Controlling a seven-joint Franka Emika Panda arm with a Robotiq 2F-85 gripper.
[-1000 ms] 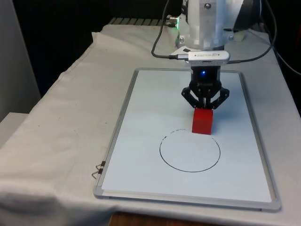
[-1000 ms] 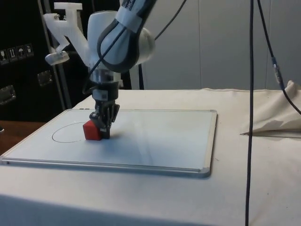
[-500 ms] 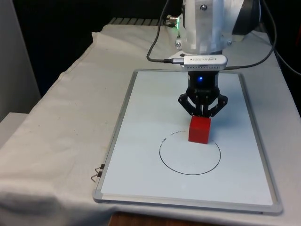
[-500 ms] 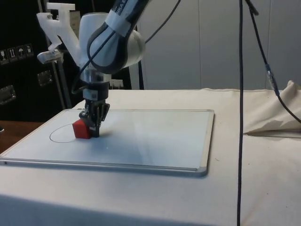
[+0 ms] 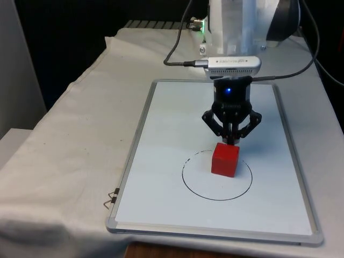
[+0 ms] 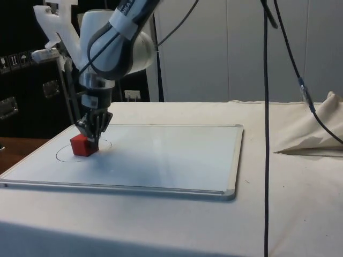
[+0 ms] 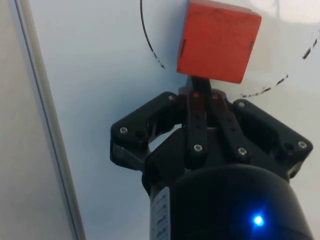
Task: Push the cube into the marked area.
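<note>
A red cube (image 5: 225, 159) (image 6: 81, 145) (image 7: 218, 41) rests on the whiteboard (image 5: 161, 140), inside the black drawn circle (image 5: 189, 184) near its far edge. My black gripper (image 5: 231, 142) (image 6: 92, 138) (image 7: 200, 85) stands upright right behind the cube, its fingers shut together with nothing between them. The fingertips touch the cube's rear face near its top edge.
The whiteboard has a grey frame (image 5: 136, 142) and lies on the white cloth (image 5: 70, 140). A small metal clip (image 5: 112, 195) lies by the board's near corner on the front view's left. Cables (image 6: 265, 107) hang in the side view, and bunched cloth (image 6: 316, 128) lies there too.
The gripper has slid towards the front camera, pushing the cube from the circle's far rim to inside the circle. The fingers stayed shut.
</note>
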